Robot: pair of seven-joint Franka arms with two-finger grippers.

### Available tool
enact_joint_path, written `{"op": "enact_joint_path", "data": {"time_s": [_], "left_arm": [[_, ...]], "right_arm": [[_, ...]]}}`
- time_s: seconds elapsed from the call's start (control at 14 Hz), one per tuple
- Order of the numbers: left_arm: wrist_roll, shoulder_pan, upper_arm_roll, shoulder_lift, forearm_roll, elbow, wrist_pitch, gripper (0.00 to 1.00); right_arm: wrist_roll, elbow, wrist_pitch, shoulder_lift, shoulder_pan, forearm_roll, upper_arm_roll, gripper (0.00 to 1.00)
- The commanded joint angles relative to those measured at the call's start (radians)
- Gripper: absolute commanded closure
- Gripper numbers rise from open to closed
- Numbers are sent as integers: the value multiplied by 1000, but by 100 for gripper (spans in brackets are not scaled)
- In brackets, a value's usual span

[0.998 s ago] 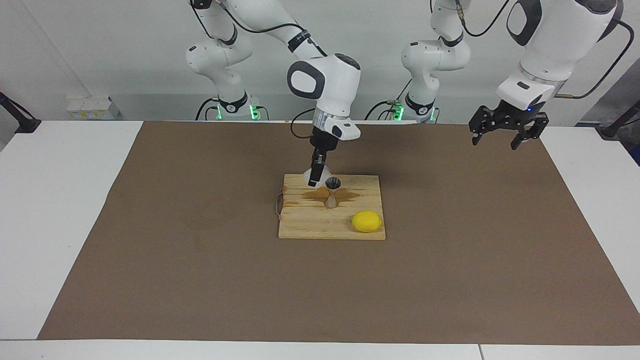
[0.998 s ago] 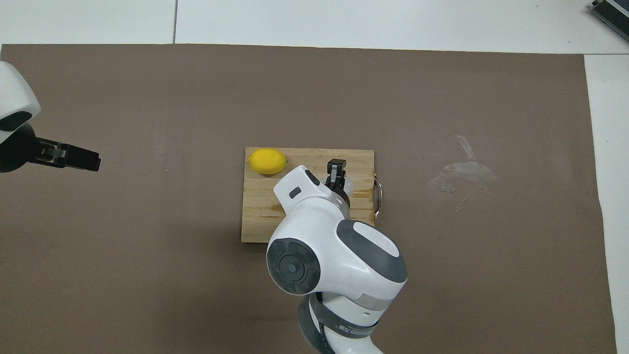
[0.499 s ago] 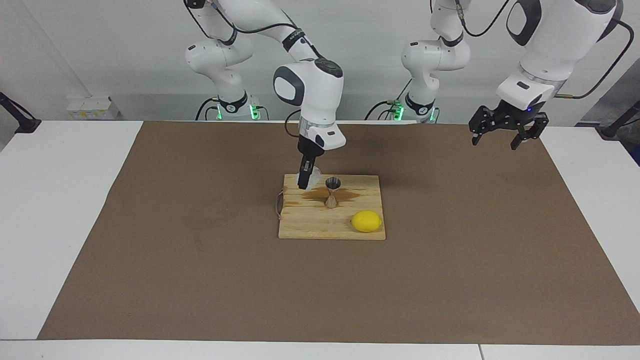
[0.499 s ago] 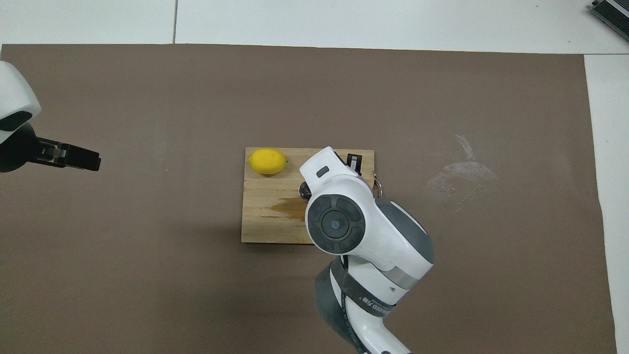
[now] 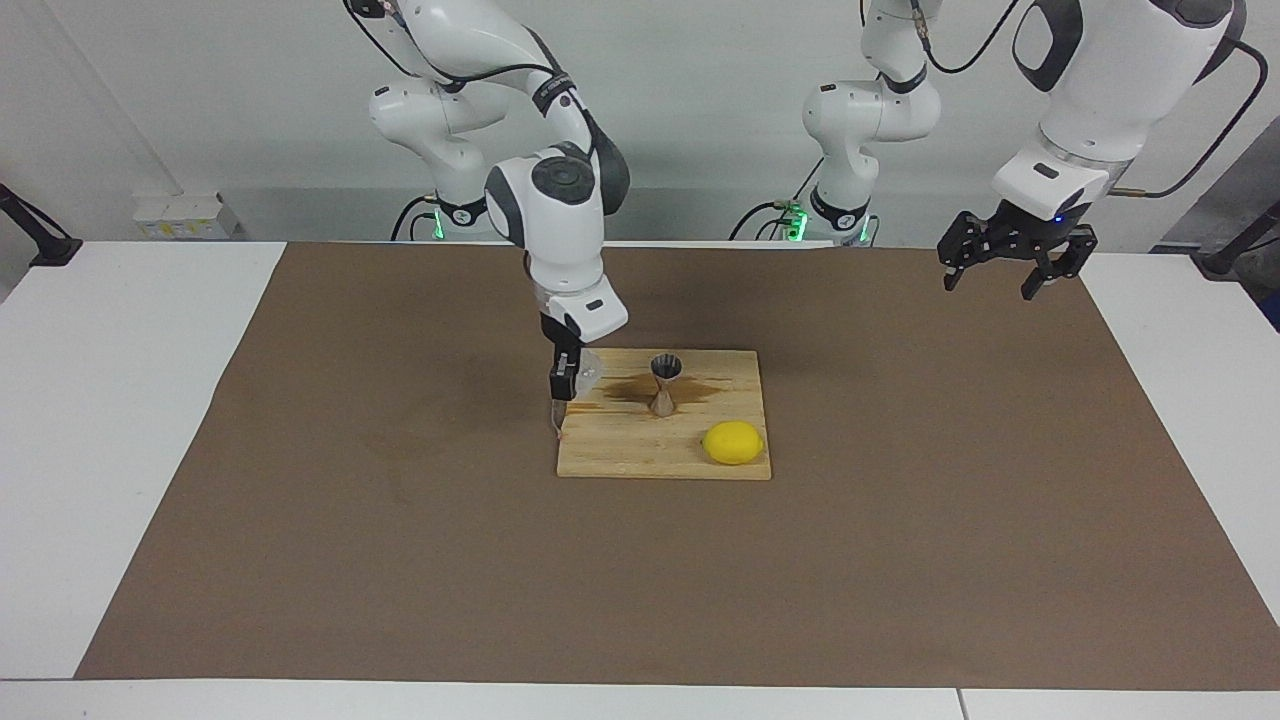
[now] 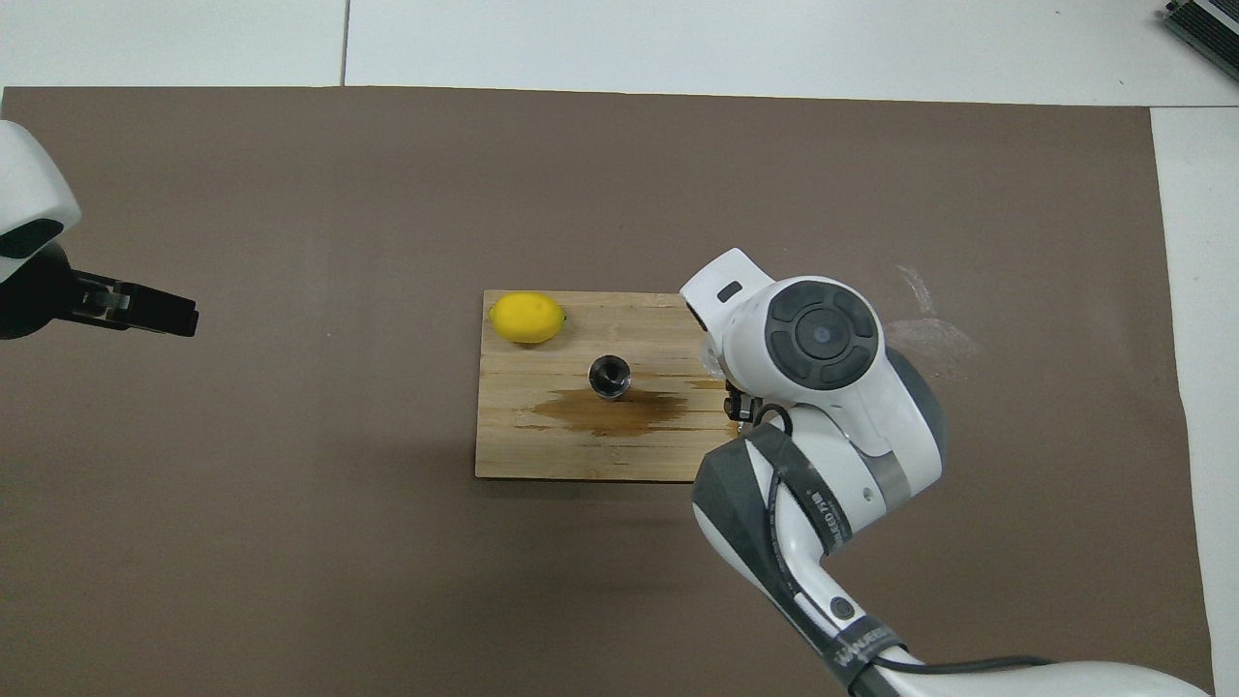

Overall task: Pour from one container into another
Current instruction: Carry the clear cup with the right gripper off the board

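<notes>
In the facing view a wooden cutting board (image 5: 664,428) lies at the middle of the frame on a brown mat (image 5: 400,560) that covers most of the white table (image 5: 120,400). The metal jigger (image 5: 665,384) stands upright in the upper half of the board, on a dark wet stain (image 5: 700,388) that spreads along the wood grain to both sides of its foot. In the overhead view the jigger (image 6: 610,377) appears as a dark round mouth at the centre of the board (image 6: 542,445), with the stain (image 6: 600,411) just below it in the frame. A lemon (image 5: 733,443) rests at the lower right corner of the board in the facing view, well apart from the jigger; from overhead the lemon (image 6: 527,318) sits at the board's upper left corner.

The right gripper (image 5: 563,384) hangs at the upper left edge of the board in the facing view, its fingers closed on the clear glass cup (image 5: 587,368), which shows as a pale shape just beside the black fingers. The cup is low over the board's edge and apart from the jigger, to the left of it in that frame. Whether the cup touches the wood cannot be told. From overhead the right arm's wrist covers the gripper, and only a sliver of the cup (image 6: 711,358) shows at the right edge of the board.

The left gripper (image 5: 1008,262) waits in the upper right of the facing view, raised over the mat's corner with its jaws spread wide and nothing between them. In the overhead view the left gripper (image 6: 160,315) shows at the left edge of the frame.
</notes>
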Motion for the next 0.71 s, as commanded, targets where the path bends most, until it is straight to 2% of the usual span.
{"op": "enact_joint_path", "data": {"time_s": [0.0,0.21,0.36,0.64], "left_arm": [[-8,-8,9,-16,-3,-9,9,0],[-11,-10,9,-16,-2,-11,9,0],[-10,-5,9,-16,-3,-11,7,0],[-10,-2,9,-16,-2,-9,4,0]], "right_arm": [[-171,-69,35,-25,-78,110,11,75],[-430,-164,143,-30,-164,248,11,75],[-591,-198,151,-32,-222,348,11,75],[-794,-244,153,-32,-320,408,11,75]]}}
